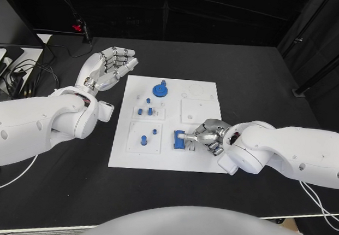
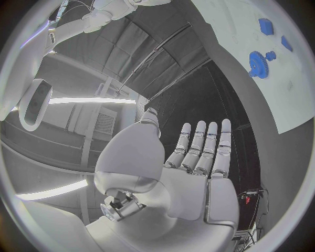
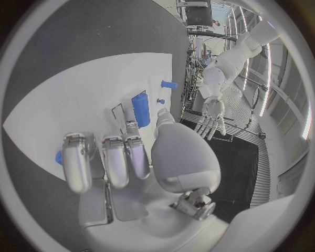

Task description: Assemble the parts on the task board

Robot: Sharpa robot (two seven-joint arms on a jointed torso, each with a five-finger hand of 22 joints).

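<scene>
Lying flat in the middle of the matte black table [image 1: 244, 74], the task board [image 1: 200, 161] is showing as a smooth white rectangular plate with several shallow square recesses across its face. Sitting near the board's upper middle, a round blue gear [image 1: 160, 90] with a toothed rim and a raised hub is standing out against the white; in the left wrist view the same gear [image 2: 256, 61] is appearing with fine teeth along its edge. Small blue pegs [image 1: 149, 111] are standing in the recessed squares at the board's left-centre, and more are sitting lower left [image 1: 145, 138]. The right hand [image 1: 206, 136], silver and metallic with segmented fingers, is reaching in from the right of the frame over the board's lower middle, its fingers curling in close together right at a blocky blue part [image 1: 179, 139]; whether the hand is actually gripping that part I cannot tell. In the right wrist view the fingers [image 3: 105, 160] are bending downward side by side over the white plate, and an oblong blue part [image 3: 141, 109] is lying just beyond them. The left hand [image 1: 111, 62] is hovering at the upper left, off the board's edge, palm open, its glossy fingers [image 2: 205, 147] extending straight and holding nothing.
</scene>
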